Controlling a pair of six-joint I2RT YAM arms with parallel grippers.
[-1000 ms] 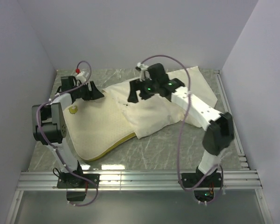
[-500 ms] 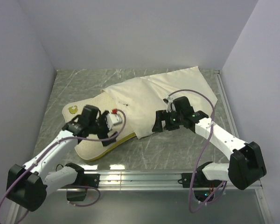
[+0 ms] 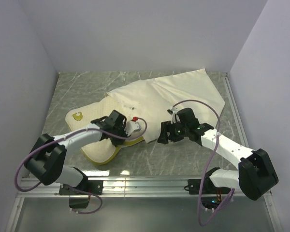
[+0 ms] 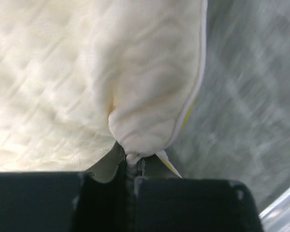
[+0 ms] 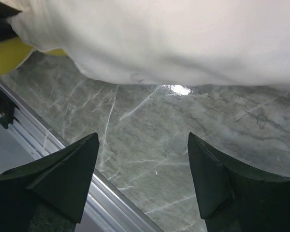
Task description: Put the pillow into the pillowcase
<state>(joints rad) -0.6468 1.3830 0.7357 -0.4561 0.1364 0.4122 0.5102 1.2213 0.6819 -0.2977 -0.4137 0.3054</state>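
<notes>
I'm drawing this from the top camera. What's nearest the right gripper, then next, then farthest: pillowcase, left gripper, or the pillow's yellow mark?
From the right gripper:
1. pillowcase, its edge just beside the gripper.
2. left gripper, to the left, pinching the pillow.
3. yellow mark, far left on the pillow.

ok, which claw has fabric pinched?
The left claw, shut on the yellow-trimmed edge of the pillow; the right claw hangs open over the table beside the pillowcase.
</notes>
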